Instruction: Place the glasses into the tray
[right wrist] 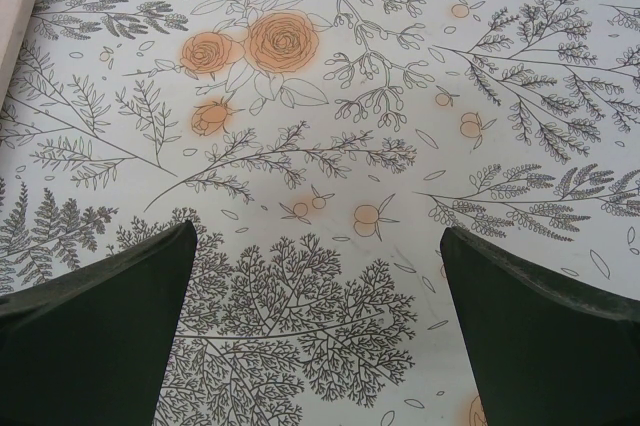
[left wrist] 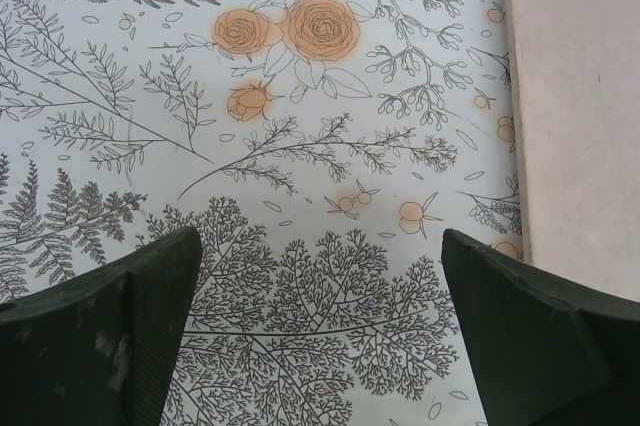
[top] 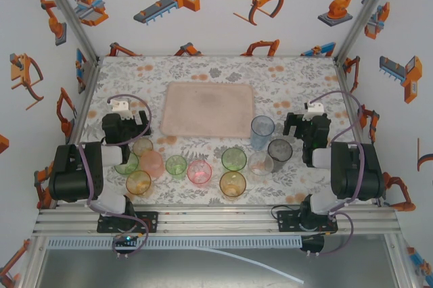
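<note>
The pale pink tray (top: 210,107) lies at the middle back of the floral table, with nothing in it. Several glasses stand in front of it: green (top: 176,165), pink (top: 199,171), orange (top: 232,184), green (top: 233,159), clear (top: 260,163), grey (top: 279,150) and pale blue (top: 262,131), plus a cluster by the left arm around an orange one (top: 138,182). My left gripper (top: 126,117) (left wrist: 320,286) is open over bare tabletop, left of the tray's edge (left wrist: 580,96). My right gripper (top: 302,120) (right wrist: 318,276) is open too, right of the tray's corner (right wrist: 15,6).
White walls with orange robot pictures and metal frame posts close in the table on three sides. Both arm bases sit on the rail at the near edge (top: 216,220). The glasses crowd the front strip between the arms.
</note>
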### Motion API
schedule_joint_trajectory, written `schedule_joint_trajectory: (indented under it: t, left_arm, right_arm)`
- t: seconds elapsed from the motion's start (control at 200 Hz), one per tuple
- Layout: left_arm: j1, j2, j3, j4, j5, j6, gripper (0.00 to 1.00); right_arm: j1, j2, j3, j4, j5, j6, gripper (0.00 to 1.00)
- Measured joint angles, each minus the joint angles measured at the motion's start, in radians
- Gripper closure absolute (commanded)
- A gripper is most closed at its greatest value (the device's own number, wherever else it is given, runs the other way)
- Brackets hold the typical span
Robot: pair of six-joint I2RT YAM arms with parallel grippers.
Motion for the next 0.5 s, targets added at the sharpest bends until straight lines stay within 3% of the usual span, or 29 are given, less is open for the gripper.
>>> schedule_joint_trajectory:
  t: [0.501]
  left_arm:
    - [0.000, 0.000, 0.000, 0.000, 0.000, 0.000, 0.03]
  right_arm:
    - [0.000, 0.000, 0.001, -0.004, 0.016, 0.003, 0.01]
